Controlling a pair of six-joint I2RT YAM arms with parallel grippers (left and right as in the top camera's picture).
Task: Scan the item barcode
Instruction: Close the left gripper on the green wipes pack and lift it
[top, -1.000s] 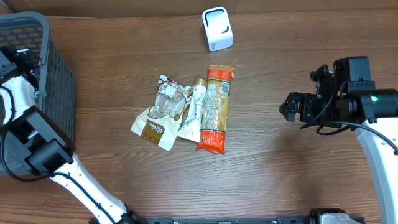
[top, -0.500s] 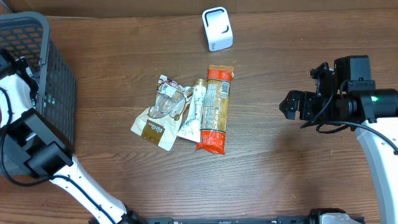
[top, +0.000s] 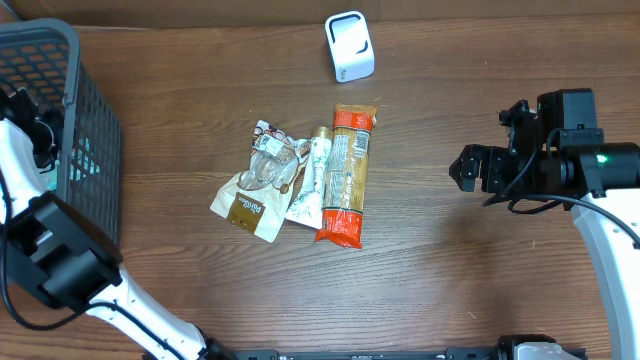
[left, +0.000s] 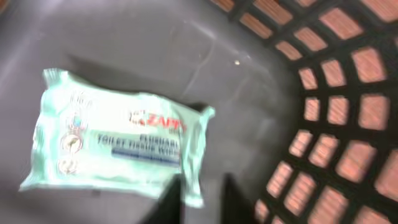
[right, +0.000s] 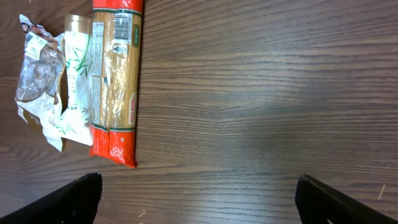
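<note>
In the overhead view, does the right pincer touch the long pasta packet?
No, the right pincer hangs open and well apart from the pasta packet, with bare wooden table between them.

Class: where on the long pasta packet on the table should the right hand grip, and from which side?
The pasta packet lies flat with one long edge against the green-and-white tube. Probably best: its red end, which juts past the tube, taken from straight above, fingers across the narrow width. The open right hand is on its free side.
</note>
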